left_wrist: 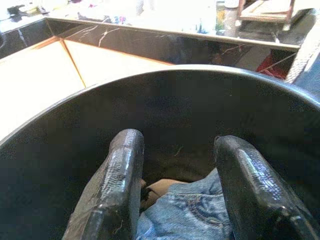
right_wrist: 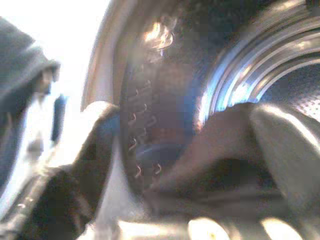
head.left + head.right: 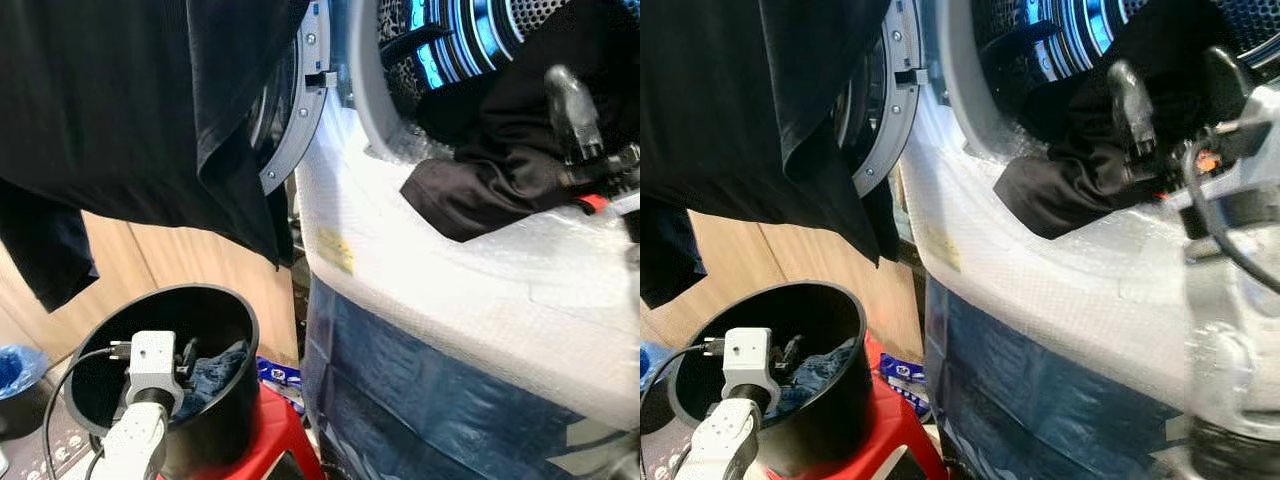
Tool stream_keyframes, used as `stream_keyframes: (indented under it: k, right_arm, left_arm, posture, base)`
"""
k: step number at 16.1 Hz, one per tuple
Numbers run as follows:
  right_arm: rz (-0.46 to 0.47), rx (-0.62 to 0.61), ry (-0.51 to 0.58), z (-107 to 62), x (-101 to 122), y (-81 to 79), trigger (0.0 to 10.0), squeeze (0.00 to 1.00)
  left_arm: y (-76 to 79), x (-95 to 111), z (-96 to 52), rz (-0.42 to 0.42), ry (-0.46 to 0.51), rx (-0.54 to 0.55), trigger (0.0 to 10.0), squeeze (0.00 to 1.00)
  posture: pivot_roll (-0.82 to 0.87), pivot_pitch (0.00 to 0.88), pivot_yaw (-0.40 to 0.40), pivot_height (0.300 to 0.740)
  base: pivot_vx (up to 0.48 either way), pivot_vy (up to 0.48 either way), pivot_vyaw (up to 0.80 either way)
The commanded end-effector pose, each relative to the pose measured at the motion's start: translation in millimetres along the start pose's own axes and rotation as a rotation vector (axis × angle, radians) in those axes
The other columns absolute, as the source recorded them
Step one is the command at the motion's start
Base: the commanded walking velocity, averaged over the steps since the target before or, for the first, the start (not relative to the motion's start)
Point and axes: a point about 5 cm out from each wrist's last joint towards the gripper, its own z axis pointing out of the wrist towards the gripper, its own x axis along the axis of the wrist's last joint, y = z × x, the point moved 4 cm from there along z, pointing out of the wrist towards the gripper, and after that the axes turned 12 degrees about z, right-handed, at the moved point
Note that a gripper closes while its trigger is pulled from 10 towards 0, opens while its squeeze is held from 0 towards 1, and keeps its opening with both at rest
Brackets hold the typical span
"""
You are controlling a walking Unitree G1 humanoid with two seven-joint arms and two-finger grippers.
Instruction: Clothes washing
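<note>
The right gripper (image 3: 1165,95) is held at the mouth of the washing machine (image 3: 450,290), its black fingers (image 3: 572,105) spread, and a black garment (image 3: 500,170) is seen lying between and below them. Part of that garment is draped out over the lower lip of the opening, onto the bubble-wrapped white front of the machine; the rest lies back inside the drum (image 3: 470,30), beyond the fingertips, where the ribbed metal wall is lit blue. Whether the cloth is actually pinched by the fingers cannot be told, since the right wrist view is blurred. The machine's door (image 3: 295,110) is swung open to the left of this gripper, and a large dark cloth (image 3: 130,110) is hung across the upper left, covering much of the door. The left gripper (image 1: 177,195) is lowered into a black bucket (image 3: 225,310), its fingers (image 1: 117,190) parted and closed on nothing. Blue denim clothing (image 1: 192,215) is seen at the bottom of the bucket, just beyond and beneath the fingertips. The bucket is set on a red stool (image 3: 270,435), close beside the machine's blue lower panel.
</note>
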Motion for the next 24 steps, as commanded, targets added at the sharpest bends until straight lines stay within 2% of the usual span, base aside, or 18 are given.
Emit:
stream_keyframes:
  k: [1,2,3,4,7,10,12,16,17,18,19,20,24]
  right_arm:
    - [-0.010,-0.027,0.028,1.9,9.2,0.2,10.0,0.00]
    - [0.029,-0.268,0.114,-2.4,3.2,2.2,10.0,0.00]
    - [0.023,-0.290,0.105,-6.4,-2.4,0.9,10.0,0.00]
    - [-0.042,-0.333,0.013,-16.1,-25.3,1.5,10.0,0.00]
    - [-0.072,-0.440,-0.101,-38.4,-62.0,-7.1,10.0,0.00]
    - [-0.036,-0.488,-0.144,-48.9,-83.8,-22.8,10.0,0.00]
    - [-0.006,-0.511,-0.187,-54.4,-94.1,-25.5,10.0,0.00]
    - [-0.012,-0.537,-0.166,-58.0,-95.0,-29.9,10.0,0.00]
    - [-0.038,-0.520,-0.142,-57.1,-91.3,-31.7,10.0,1.00]
    - [-0.112,-0.459,-0.079,-50.7,-81.7,-38.2,10.0,1.00]
    - [-0.118,-0.449,-0.072,-49.4,-80.8,-39.5,10.0,1.00]
    - [-0.150,-0.332,-0.051,-42.6,-77.8,-58.2,10.0,1.00]
    - [-0.184,-0.227,-0.048,-41.7,-82.5,-76.7,10.0,1.00]
  left_arm:
    - [-3.9,-1.6,0.3,0.016,-0.001,0.001,10.0,0.00]
    - [-4.3,-1.8,1.8,0.013,0.000,0.002,10.0,0.00]
    - [-4.5,-1.7,2.1,0.013,0.001,0.002,10.0,0.00]
    - [-4.7,-0.5,3.3,0.017,0.002,-0.001,10.0,0.00]
    - [-12.8,1.9,6.4,0.014,0.008,0.030,10.0,0.00]
    - [-11.0,0.8,5.5,0.020,0.009,0.023,10.0,0.00]
    - [-9.5,1.7,6.0,0.020,0.010,0.017,10.0,0.00]
    - [-8.9,2.0,6.7,0.018,0.012,0.010,10.0,0.00]
    - [-8.4,2.3,7.4,0.017,0.012,0.008,10.0,0.00]
    - [-5.7,4.9,10.5,0.013,0.017,0.001,10.0,0.00]
    - [-5.2,5.5,11.0,0.013,0.018,-0.001,10.0,0.00]
    - [-2.0,7.0,11.9,0.007,0.021,-0.004,10.0,0.00]
    - [-1.1,6.5,11.7,0.001,0.022,-0.001,10.0,0.00]
  posture:
    - [-0.01,0.000,0.076,0.740]
    - [-0.01,0.000,0.074,0.740]
    - [-0.01,0.000,0.077,0.740]
    - [0.00,0.000,0.079,0.740]
    - [0.02,0.000,0.073,0.740]
    - [0.02,0.000,0.078,0.740]
    - [0.03,0.000,0.081,0.740]
    - [0.02,0.000,0.089,0.740]
    - [0.01,0.000,0.089,0.740]
    - [0.01,0.000,0.094,0.740]
    - [0.01,0.000,0.095,0.740]
    - [0.01,0.000,0.090,0.740]
    - [0.02,0.000,0.083,0.740]
  base:
    - [0.000,0.000,0.00]
    - [0.000,0.000,0.00]
    - [0.000,0.000,0.00]
    - [0.000,0.000,0.00]
    - [0.000,0.000,0.00]
    - [0.000,0.000,0.00]
    - [0.000,0.000,0.00]
    - [0.000,0.000,0.00]
    - [0.000,0.000,0.00]
    - [0.000,0.000,0.00]
    - [0.000,0.000,0.00]
    - [0.000,0.000,0.00]
    - [0.000,0.000,0.00]
